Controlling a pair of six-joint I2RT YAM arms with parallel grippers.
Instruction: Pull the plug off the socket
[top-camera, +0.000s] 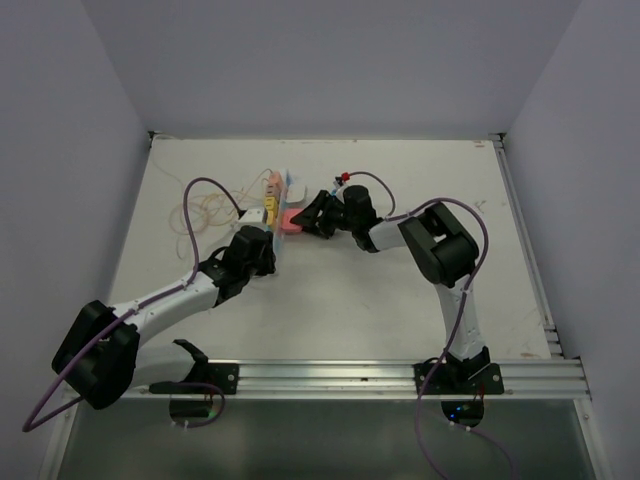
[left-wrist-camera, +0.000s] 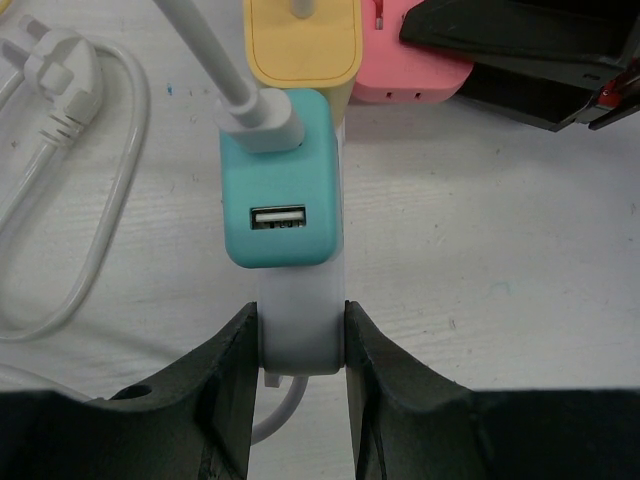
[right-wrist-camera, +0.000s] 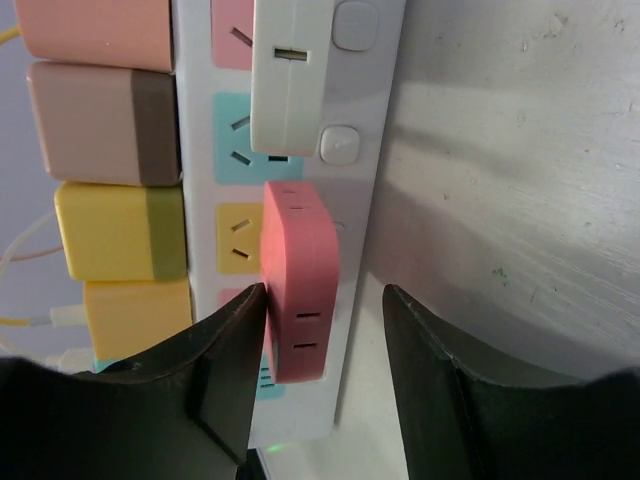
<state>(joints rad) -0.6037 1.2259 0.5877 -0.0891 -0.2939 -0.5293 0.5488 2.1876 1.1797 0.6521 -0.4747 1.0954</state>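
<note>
**Plug straddled, not gripped yet: strip pinned at its near end**

In the top view the socket (right-wrist-camera: 355, 200) is lying toward 11 o'clock of the table (right-wrist-camera: 520, 200), running roughly 12 to 6. The pink plug (right-wrist-camera: 298, 280) is sticking out of its 3 o'clock face, which is the side your right arm is reaching from.

Your right gripper (right-wrist-camera: 325, 300) is sitting over that plug with the jaws parted. In the right wrist view, the finger on the 9 o'clock side is touching the pink body, while the other one is showing a clear gap of white strip. So you're around it, not clamped on it.

Your left gripper (left-wrist-camera: 298, 345) is coming in from 7 o'clock and squeezing the strip's rounded near end from both sides. I'm guessing that's the anchor, so the whole strip isn't sliding along when you pull.

Neighbours are crowding things. A white charger (right-wrist-camera: 290, 80) is sitting just at 12 o'clock of the pink plug, and a teal adapter (left-wrist-camera: 285, 190) with a white cable (left-wrist-camera: 215, 70) is right above the left fingers. You're probably wanting a straight pull toward 3 o'clock, away from the strip's face.
</note>
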